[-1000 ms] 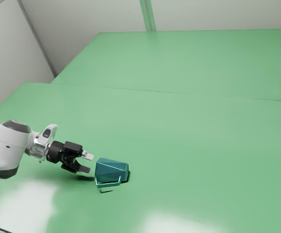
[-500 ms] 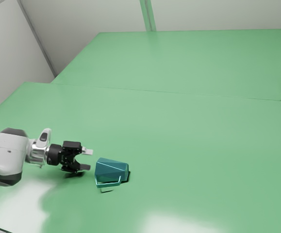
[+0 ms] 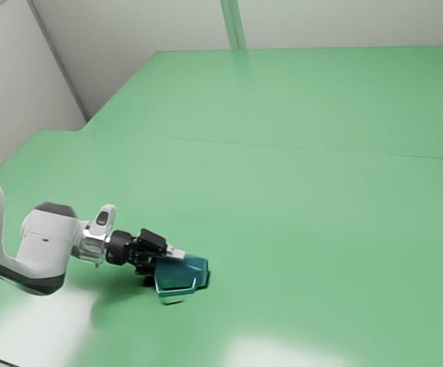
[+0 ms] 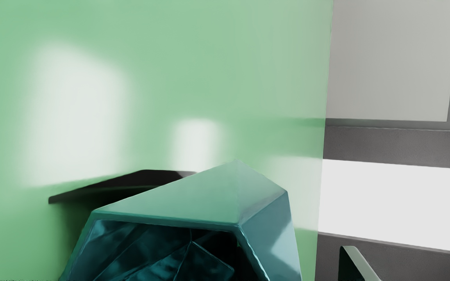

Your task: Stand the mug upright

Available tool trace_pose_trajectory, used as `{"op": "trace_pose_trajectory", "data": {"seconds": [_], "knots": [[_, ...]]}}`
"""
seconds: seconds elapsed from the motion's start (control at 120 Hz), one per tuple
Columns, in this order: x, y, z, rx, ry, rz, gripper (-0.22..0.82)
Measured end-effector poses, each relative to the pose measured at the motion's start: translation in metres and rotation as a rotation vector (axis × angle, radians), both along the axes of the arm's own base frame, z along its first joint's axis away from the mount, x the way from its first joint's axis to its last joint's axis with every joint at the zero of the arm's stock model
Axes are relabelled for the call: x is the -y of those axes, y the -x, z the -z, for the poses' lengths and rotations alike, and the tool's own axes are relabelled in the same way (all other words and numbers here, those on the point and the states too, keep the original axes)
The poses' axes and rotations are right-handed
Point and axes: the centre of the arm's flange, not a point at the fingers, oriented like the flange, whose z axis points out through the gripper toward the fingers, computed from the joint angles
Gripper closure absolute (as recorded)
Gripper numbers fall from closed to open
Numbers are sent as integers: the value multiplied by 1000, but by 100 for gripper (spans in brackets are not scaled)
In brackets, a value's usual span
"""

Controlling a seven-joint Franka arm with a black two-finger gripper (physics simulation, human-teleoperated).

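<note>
The teal mug (image 3: pixel 184 272) is lying on its side on the green surface (image 3: pixel 298 229), its mouth facing the pincer (image 3: pixel 160 254) and its handle (image 3: pixel 177 291) pointing toward the bottom of the exterior view. The pincer is standing open at the mug — one finger (image 4: pixel 358 267) is sitting apart from the mug's wall in the wrist view. The mug is hiding the opposite finger — its full spread cannot be told. The pincer is gripping nothing.
</note>
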Motion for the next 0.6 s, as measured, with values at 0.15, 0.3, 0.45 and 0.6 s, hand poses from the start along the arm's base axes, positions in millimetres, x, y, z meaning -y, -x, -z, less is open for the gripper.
{"op": "trace_pose_trajectory", "data": {"seconds": [0.15, 0.3, 0.45, 0.6], "knots": [[-21, 2, -1, 0, -1, -52, 68], [-30, 1, -3, 1, -6, -74, 73], [-25, -3, -8, 11, -9, -60, 76], [-23, -36, -49, 106, -50, 1, 77]]}}
